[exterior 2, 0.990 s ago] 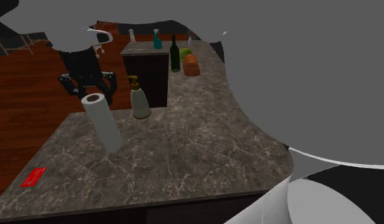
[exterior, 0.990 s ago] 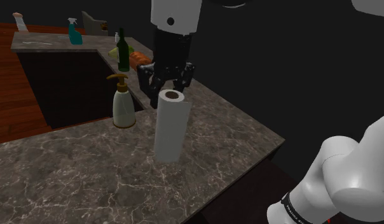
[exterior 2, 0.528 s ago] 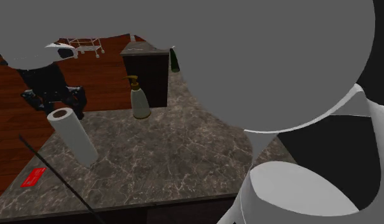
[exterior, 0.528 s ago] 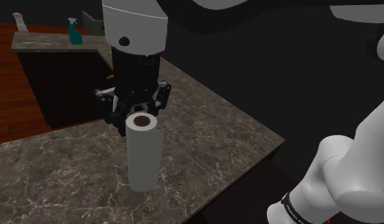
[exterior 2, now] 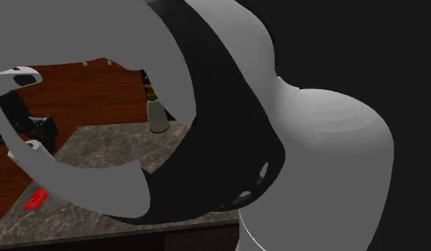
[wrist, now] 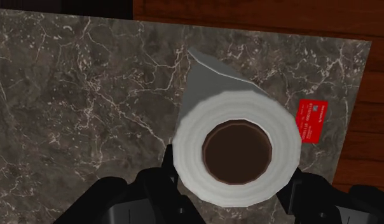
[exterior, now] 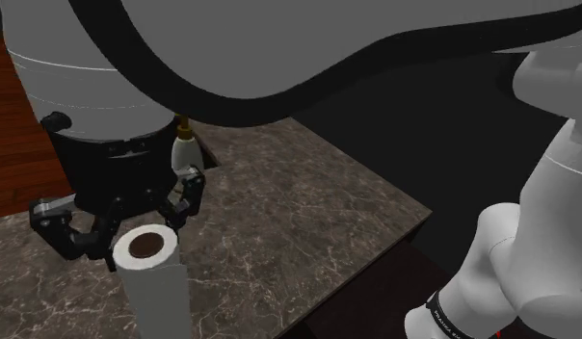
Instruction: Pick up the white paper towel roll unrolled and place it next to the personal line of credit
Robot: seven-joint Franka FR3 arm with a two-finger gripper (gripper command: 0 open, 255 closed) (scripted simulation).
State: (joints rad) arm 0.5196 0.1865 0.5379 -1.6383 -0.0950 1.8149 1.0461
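roll (wrist: 203,95) in hand (wrist: 232,188), over table (exterior: 308,202). card (wrist: 311,121) flat on table near its edge, just beside roll. dispenser (exterior: 186,154) on table beyond hand, well apart from card.

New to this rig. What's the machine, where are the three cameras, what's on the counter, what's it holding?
It is a simulated white robot arm with a black two-finger gripper. The shoulder view looks from beside the arm's stand; the second exterior view is another room camera, largely blocked by the arm; the wrist view looks along the gripper. On the dark marbled counter are a soap dispenser and, near an edge, a red card. The gripper is shut on a white paper towel roll, seen end-on from the wrist.
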